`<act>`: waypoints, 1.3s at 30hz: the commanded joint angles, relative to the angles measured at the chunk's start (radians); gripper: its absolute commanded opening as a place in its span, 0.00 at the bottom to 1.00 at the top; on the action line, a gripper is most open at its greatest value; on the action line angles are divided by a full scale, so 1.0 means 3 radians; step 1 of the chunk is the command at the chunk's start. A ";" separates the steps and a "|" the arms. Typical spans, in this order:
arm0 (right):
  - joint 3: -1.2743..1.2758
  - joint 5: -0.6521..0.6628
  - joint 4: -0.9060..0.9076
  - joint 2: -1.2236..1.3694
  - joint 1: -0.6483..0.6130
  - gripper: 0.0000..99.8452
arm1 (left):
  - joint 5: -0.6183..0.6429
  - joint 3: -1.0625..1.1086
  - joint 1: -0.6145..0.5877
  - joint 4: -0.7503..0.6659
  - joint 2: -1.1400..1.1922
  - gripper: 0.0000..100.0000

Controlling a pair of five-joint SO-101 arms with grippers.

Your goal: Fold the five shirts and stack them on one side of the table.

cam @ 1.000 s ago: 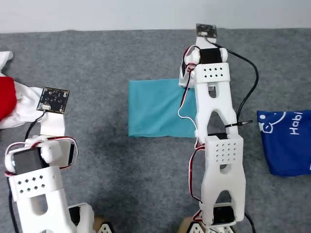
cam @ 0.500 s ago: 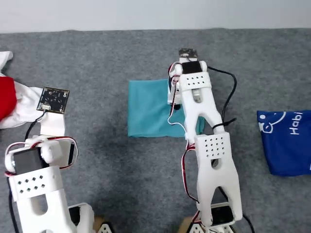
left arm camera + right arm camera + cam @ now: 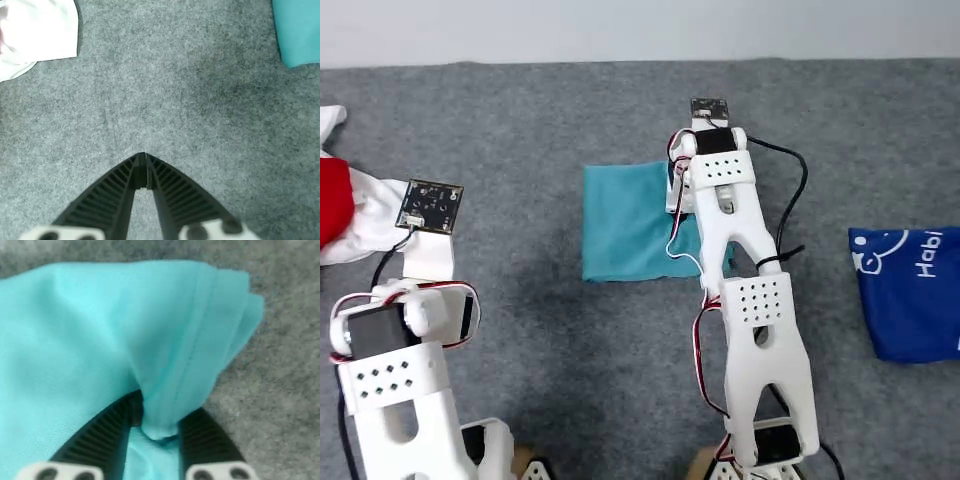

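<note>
At the far left edge of the table (image 3: 540,110) I see a white shirt (image 3: 375,215) in a loose heap, with a red shirt (image 3: 330,200) touching it. They do not look folded to me. My left gripper (image 3: 144,160) hangs over bare grey surface between this heap and the middle. Its two fingers are pressed together and there is nothing between them.

In the middle lies the teal shirt (image 3: 625,225), flat and roughly rectangular. This is the piece I am working on. My right gripper (image 3: 162,416) is at its right-hand side, and the fingers are clamped on a raised ridge of the teal cloth. In the right wrist view the fabric bunches up between the pads, and I think more than one layer is caught.

I judge the step to be a fold of this right part over toward the left side of the shirt. To do it well, I would lift only enough for the cloth to clear itself, then travel low and straight across. The carried edge should land parallel to the far edge. I would let go only when the cloth rests flat, otherwise the layers may slide or wrinkle.

At the far right, well apart, a blue shirt (image 3: 910,290) waits its turn.
</note>
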 commanded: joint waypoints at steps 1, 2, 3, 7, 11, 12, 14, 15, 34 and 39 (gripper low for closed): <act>-0.0092 -0.0041 0.0151 0.0008 -0.0018 0.01 | -0.0026 -0.0038 -0.0005 -0.0046 -0.0066 0.00; -0.0097 -0.0041 0.0202 -0.0013 -0.0008 0.01 | -0.0026 -0.0038 -0.0005 -0.0046 -0.0066 0.00; -0.0102 -0.0041 0.0248 -0.0023 0.0013 0.01 | -0.0026 -0.0038 -0.0005 -0.0046 -0.0066 0.00; -0.0281 0.0143 0.0499 -0.0059 0.0100 0.01 | -0.0026 -0.0038 -0.0005 -0.0046 -0.0066 0.00; -0.0358 0.0783 0.0509 -0.0156 0.0279 0.01 | -0.0026 -0.0043 -0.0005 -0.0046 -0.0066 0.00; -0.0373 0.0915 0.0509 -0.0197 0.0330 0.01 | -0.0026 -0.0043 -0.0005 -0.0046 -0.0066 0.00; -0.0373 0.1105 0.0504 -0.0299 0.0422 0.01 | -0.0026 -0.0043 -0.0005 -0.0041 -0.0066 0.00; -0.0373 0.1181 0.0504 -0.0355 0.0468 0.01 | -0.0026 -0.0043 -0.0005 -0.0041 -0.0066 0.00; -0.0353 0.3580 -0.0826 -0.0483 0.0662 0.01 | -0.0026 -0.0243 -0.0020 0.0240 -0.0066 0.00; -0.0353 0.3867 -0.1164 -0.0422 0.0509 0.01 | -0.0026 -0.0238 -0.0026 0.0286 -0.0066 0.00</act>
